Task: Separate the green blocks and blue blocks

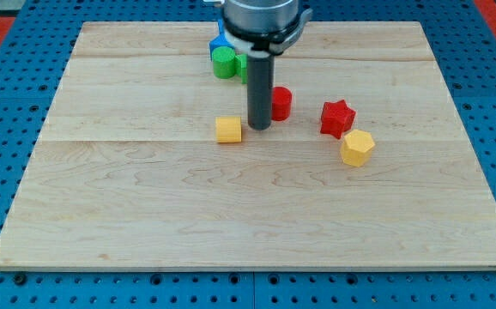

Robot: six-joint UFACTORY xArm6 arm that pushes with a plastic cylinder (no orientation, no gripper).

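Green block (pixel 223 62) touches blue block (pixel 219 43); my tip (pixel 259 127), no claw so grip state untellable, should wedge between them.

My tip (pixel 259 127) sits between yellow cube (pixel 228 130) and red cylinder (pixel 281 103), perhaps touching neither.

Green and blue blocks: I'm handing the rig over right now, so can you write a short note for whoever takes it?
My tip rests on the board between the yellow cube and the red cylinder, well below the cluster.
The green block and blue block sit bunched together at the view's top, partly hidden by the arm.
Done: no separation yet.
Left: push green and blue apart.
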